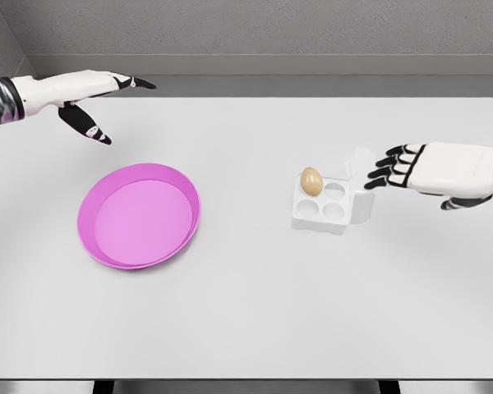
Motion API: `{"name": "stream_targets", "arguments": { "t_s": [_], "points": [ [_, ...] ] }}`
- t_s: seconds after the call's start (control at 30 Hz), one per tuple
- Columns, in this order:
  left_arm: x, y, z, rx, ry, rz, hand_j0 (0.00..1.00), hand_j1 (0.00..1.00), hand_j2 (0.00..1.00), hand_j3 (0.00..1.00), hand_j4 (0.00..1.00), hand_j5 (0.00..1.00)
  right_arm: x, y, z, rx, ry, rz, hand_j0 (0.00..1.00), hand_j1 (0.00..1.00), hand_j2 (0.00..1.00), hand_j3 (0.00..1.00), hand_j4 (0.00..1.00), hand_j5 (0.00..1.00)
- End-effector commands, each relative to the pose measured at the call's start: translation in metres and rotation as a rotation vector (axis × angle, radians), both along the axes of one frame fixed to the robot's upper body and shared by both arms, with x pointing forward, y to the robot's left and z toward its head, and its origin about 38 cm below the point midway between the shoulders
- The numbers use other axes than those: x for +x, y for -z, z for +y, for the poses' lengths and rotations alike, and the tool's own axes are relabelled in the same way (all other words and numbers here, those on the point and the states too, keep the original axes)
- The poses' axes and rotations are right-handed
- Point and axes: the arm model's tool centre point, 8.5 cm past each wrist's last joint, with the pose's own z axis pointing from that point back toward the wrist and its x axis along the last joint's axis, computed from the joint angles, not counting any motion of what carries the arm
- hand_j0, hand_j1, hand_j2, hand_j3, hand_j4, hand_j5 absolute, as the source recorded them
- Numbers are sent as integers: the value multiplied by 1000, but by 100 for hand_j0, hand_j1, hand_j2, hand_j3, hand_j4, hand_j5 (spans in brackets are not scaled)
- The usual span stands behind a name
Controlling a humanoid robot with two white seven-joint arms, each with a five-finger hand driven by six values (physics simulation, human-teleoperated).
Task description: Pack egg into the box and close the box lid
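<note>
A broad, matte white bench (255, 320) with a smooth, flat top fills nearly the whole view, backed by a grey wall with a rough, concrete-like grain. On the bench's left half lies a round pink plate (99, 246), shallow and glossy like moulded plastic, with a raised rim and a paler flat floor.

Right of the middle sits the box (343, 215), a small white carton of moulded material with four round cups set two by two. Its lid (360, 162) seems to stand open to the right of the cups, though white on white makes its outline hard to read. The egg (311, 180), tan and smooth, stands in the rear left cup; the other three cups show only their hollow bottoms.

The left hand (89, 98) enters from the upper left, above the bench's far edge and well apart from the plate, its white shell and black-tipped fingers spread, holding nothing. The right hand (431, 174) comes in from the right, just beside the box, its black fingertips (384, 168) pointing at the lid and loosely extended, gripping nothing.
</note>
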Motion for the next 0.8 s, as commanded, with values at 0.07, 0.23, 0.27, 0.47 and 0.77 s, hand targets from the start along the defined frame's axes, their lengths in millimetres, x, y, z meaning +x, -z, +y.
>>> {"name": "stream_targets", "arguments": {
  "t_s": [0.07, 0.23, 0.27, 0.47, 0.77],
  "points": [
    [0, -1, 1, -8, -4, 0, 100, 100, 100, 100, 100, 100, 3, 12, 30, 83, -53, 13, 100, 100, 100, 100, 100, 100],
    [1, 2, 6, -12, -21, 8, 100, 100, 100, 100, 100, 100, 14, -12, 2, 95, 31, -52, 100, 100, 100, 100, 100, 100],
    [1, 2, 6, -12, -21, 8, 100, 100, 100, 100, 100, 100, 18, -19, -14, 89, 76, -64, 100, 100, 100, 100, 100, 100],
    [1, 2, 6, -12, -21, 8, 100, 100, 100, 100, 100, 100, 25, 4, -53, 138, 206, 21, 100, 100, 100, 100, 100, 100],
    [1, 2, 5, -13, -20, 8, 100, 100, 100, 100, 100, 100, 33, 64, -90, 25, 346, 119, 100, 100, 100, 100, 100, 100]
  ]
}}
